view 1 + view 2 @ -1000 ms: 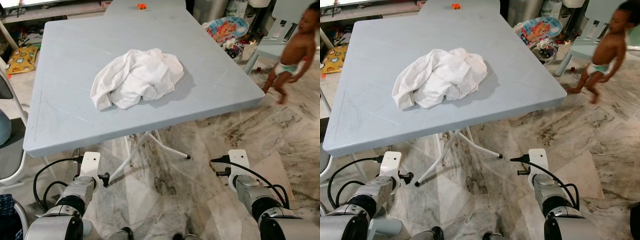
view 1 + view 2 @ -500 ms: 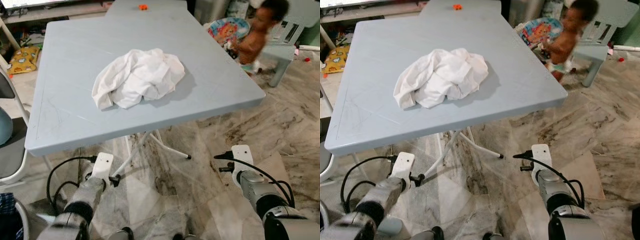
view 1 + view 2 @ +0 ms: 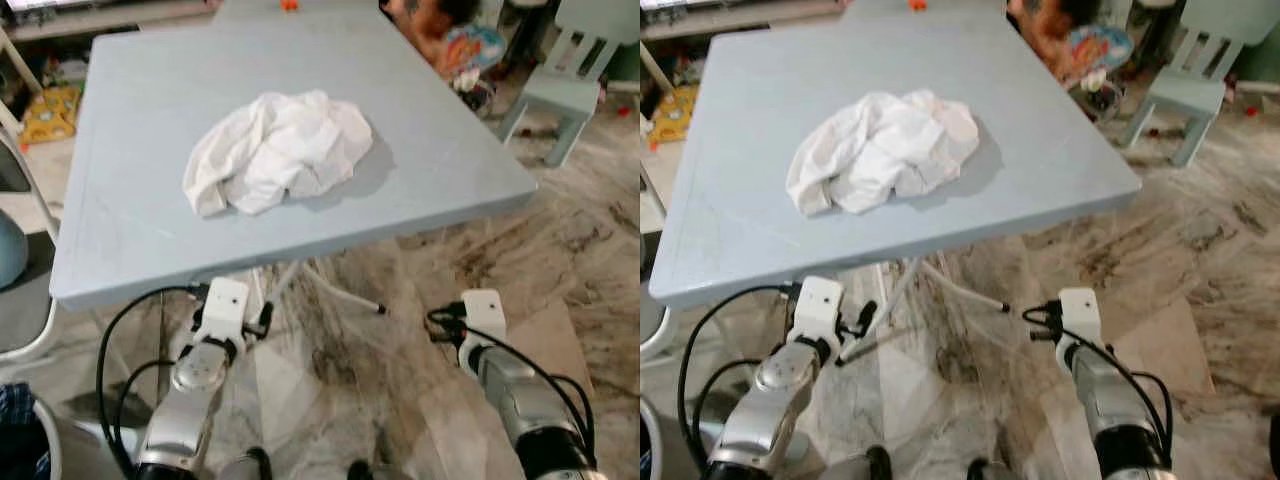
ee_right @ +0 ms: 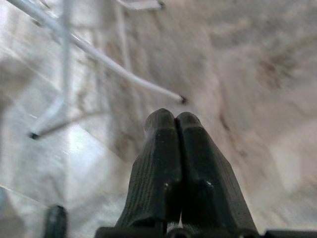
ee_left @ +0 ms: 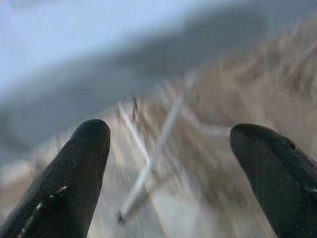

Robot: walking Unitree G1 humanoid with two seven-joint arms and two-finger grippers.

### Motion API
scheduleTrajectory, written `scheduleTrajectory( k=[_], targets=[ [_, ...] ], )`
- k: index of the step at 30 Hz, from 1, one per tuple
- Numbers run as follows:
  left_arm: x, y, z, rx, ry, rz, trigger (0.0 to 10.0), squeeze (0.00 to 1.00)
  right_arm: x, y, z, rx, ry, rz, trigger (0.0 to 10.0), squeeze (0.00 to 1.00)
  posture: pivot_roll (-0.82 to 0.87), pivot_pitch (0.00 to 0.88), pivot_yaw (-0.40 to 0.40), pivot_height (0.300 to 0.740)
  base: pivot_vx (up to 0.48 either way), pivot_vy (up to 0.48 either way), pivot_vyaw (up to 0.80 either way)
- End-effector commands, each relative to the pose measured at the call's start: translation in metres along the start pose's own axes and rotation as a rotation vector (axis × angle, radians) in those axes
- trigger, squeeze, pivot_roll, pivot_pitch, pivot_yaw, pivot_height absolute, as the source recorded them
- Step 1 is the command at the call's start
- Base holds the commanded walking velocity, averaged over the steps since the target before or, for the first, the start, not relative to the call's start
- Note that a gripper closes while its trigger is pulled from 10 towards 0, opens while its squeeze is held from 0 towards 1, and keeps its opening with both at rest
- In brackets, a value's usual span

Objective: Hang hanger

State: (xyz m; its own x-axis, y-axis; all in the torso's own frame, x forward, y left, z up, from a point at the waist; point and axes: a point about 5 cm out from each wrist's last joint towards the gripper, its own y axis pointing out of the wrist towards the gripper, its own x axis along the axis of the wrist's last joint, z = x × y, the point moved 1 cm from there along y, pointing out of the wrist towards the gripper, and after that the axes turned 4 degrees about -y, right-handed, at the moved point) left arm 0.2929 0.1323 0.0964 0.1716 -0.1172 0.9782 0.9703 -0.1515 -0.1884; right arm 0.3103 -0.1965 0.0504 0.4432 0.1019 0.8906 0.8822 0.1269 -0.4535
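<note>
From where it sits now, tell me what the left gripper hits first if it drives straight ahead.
Likely the table's white folding legs: the open left gripper points under the grey table at them. The view is blurred, so depth is uncertain.

Indoor artificial light (wrist views motion-blurred)

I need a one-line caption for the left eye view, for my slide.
Crumpled white cloth lying on a grey-blue folding table, both silver arms held low over marbled floor.
</note>
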Motion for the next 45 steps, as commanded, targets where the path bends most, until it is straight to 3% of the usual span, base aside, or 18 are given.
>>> scheduleTrajectory(
  k=[1,5,6,8,10,11,15,18,21,24,26,32,36,41,45],
  targets=[
    [0.017,-0.006,-0.002,0.003,0.032,-0.087,10.0,0.0,0.022,-0.008,0.011,0.057,-0.052,-0.11,10.0,0.0,-0.01,0.192,-0.015,0.74,0.0,0.0,0.0],
    [0.047,-0.01,0.001,-0.01,0.049,-0.18,10.0,0.0,0.058,-0.014,0.017,0.079,-0.027,-0.242,10.0,0.0,-0.01,0.193,-0.014,0.74,0.0,0.0,0.0],
    [0.047,-0.01,0.001,-0.01,0.049,-0.18,10.0,0.0,0.058,-0.014,0.017,0.079,-0.027,-0.242,10.0,0.0,-0.01,0.193,-0.014,0.74,0.0,0.0,0.0],
    [0.068,-0.012,0.006,0.013,0.066,-0.237,10.0,0.0,0.082,-0.018,0.016,0.03,-0.039,-0.329,10.0,0.0,0.0,0.195,-0.011,0.74,0.0,0.0,0.0],
    [0.074,-0.013,0.007,0.01,0.086,-0.261,10.0,0.0,0.089,-0.019,0.014,0.014,-0.047,-0.337,10.0,0.0,0.0,0.194,-0.009,0.74,0.0,0.0,0.0],
    [0.076,-0.014,0.008,0.005,0.144,-0.258,10.0,0.0,0.094,-0.02,0.015,0.04,-0.008,-0.333,10.0,0.0,0.0,0.194,-0.009,0.74,0.0,0.0,0.0],
    [0.067,-0.01,0.014,0.028,0.243,-0.227,10.0,0.0,0.095,-0.02,0.015,0.031,-0.07,-0.344,10.0,0.0,0.01,0.167,0.007,0.74,0.0,0.0,0.0],
    [0.055,-0.008,0.014,0.033,0.206,-0.167,10.0,0.0,0.087,-0.017,0.02,0.018,-0.116,-0.325,10.0,0.0,0.01,0.144,0.018,0.74,0.0,0.0,0.0],
    [0.058,-0.006,0.007,0.079,0.186,-0.199,10.0,0.0,0.09,-0.021,0.031,0.03,-0.153,-0.388,10.0,0.0,0.0,0.121,0.025,0.74,0.0,0.0,0.0],
    [0.072,-0.009,0.0,0.114,0.196,-0.3,10.0,0.0,0.093,-0.027,0.033,0.027,-0.126,-0.422,10.0,0.0,0.0,0.1,0.009,0.74,0.0,0.0,0.0],
    [0.072,-0.012,0.001,0.135,0.19,-0.317,10.0,0.0,0.094,-0.03,0.032,0.018,-0.085,-0.438,10.0,0.0,0.0,0.097,0.006,0.74,0.0,0.0,0.0],
    [0.054,-0.023,0.012,0.202,0.14,-0.272,10.0,0.0,0.083,-0.045,0.024,-0.08,-0.054,-0.476,10.0,0.0,0.0,0.095,-0.015,0.74,0.0,0.0,0.0],
    [0.041,-0.023,0.011,0.184,0.13,-0.25,10.0,0.0,0.077,-0.045,0.024,-0.118,0.039,-0.469,10.0,0.0,-0.03,0.128,-0.024,0.74,0.0,0.0,0.0],
    [0.04,-0.018,0.004,0.176,0.069,-0.237,10.0,0.0,0.085,-0.042,0.035,-0.093,0.005,-0.49,10.0,0.0,-0.03,0.153,-0.028,0.74,0.0,0.0,0.0],
    [0.046,-0.017,-0.014,0.078,0.032,-0.267,10.0,0.0,0.082,-0.041,0.039,-0.095,0.024,-0.475,10.0,0.0,-0.04,0.157,-0.028,0.74,0.0,0.0,-0.38]
  ],
)
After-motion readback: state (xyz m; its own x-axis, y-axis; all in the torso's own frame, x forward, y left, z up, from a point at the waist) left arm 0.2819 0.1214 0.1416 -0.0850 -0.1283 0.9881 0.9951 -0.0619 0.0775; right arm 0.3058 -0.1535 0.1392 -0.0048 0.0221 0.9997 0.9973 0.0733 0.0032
